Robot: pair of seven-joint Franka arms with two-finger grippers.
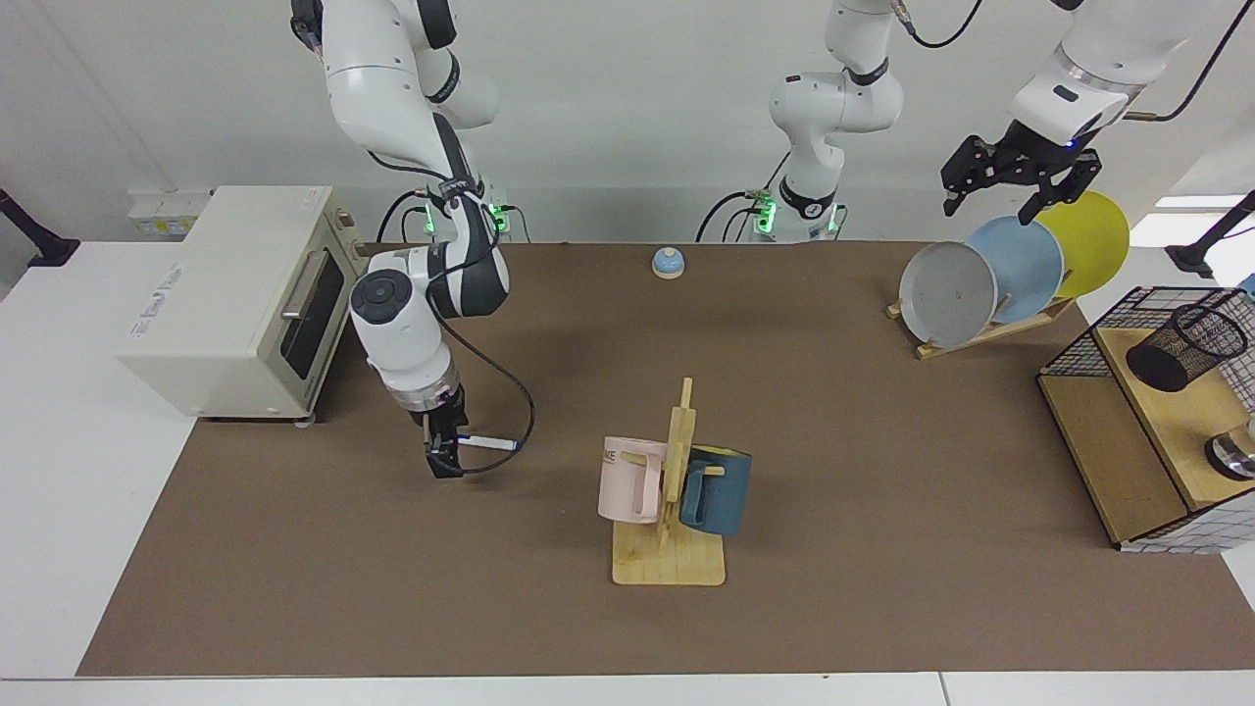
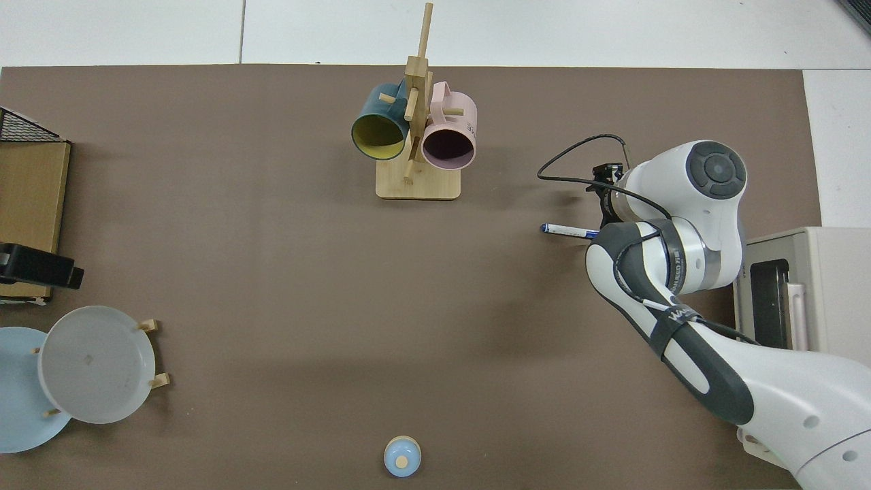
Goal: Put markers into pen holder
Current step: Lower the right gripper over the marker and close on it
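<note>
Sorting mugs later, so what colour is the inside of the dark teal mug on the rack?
Yellow-green inside the teal mug, best seen in the top view.

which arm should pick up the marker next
The right arm. The right gripper is already down at the marker on the mat, while the left gripper waits raised above the plate rack, across the table.

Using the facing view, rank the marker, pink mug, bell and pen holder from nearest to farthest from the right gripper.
From the right gripper:
1. Marker, right at its fingertips.
2. Pink mug, on the mug stand mid-table.
3. Bell, at the table's far edge.
4. Pen holder, on the shelf at the opposite end.
</note>
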